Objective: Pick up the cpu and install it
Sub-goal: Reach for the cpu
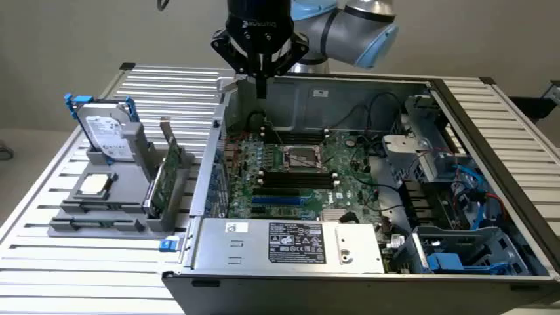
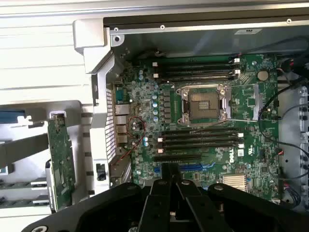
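1. The black gripper [image 1: 261,90] [image 2: 170,170] hung with its two slim fingers pressed together, shut on nothing and touching nothing.
2. Directly beneath it lay the open grey metal computer case [image 1: 455,115] [image 2: 91,36], its side panel off. The fingertips sat above the case's inside, toward the exterior view's left.
3. Inside the case, below the gripper, lay a green motherboard [image 1: 350,174] [image 2: 145,111]. Its square metal-framed cpu socket [image 1: 303,157] [image 2: 202,105] stood open, flanked by rows of black memory slots [image 1: 298,178] [image 2: 198,140].
4. Farther from the gripper, along the case's near edge, sat a silver boxy power supply [image 1: 289,241] with a white label. Blue plastic drive brackets [image 1: 455,259] filled the near corner on the exterior view's right.
5. Well to the exterior view's left of the gripper, outside the case, stood a grey plastic parts rack [image 1: 101,223].
6. The rack held, among other things:
   - a thin green circuit card [image 1: 164,176] [image 2: 60,162], on edge, nearest the case;
   - a silver hard drive with a white label and blue bracket [image 1: 109,134], propped upright;
   - the small flat square cpu with a silvery metal top [image 1: 96,185], lying flat in its own recess, far from the gripper.
7. Everything rested on a pale slatted metal table [image 1: 52,279].
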### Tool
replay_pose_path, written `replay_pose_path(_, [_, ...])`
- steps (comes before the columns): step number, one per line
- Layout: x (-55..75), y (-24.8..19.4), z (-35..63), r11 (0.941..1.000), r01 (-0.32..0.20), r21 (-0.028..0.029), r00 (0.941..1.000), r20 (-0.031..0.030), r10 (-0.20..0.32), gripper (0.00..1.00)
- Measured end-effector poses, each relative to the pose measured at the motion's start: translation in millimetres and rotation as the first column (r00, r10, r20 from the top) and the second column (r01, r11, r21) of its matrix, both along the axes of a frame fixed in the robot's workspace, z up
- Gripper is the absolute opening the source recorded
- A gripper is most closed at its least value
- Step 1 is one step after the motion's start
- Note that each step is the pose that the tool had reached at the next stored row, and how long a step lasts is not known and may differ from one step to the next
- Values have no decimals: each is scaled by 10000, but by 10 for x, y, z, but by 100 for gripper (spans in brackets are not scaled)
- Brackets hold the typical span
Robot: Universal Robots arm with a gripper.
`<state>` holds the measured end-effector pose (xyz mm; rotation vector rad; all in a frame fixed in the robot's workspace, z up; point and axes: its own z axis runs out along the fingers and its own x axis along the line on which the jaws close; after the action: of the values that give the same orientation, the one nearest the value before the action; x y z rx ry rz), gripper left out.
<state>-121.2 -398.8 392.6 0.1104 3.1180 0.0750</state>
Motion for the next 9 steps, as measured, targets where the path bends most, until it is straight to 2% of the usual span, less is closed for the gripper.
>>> replay_pose_path(7, [0, 0, 0, 10000, 0, 0, 10000, 0, 0, 11])
replay_pose_path(9, [-63, 0, 0, 10000, 1, -3, 10000, 0, -1, 11])
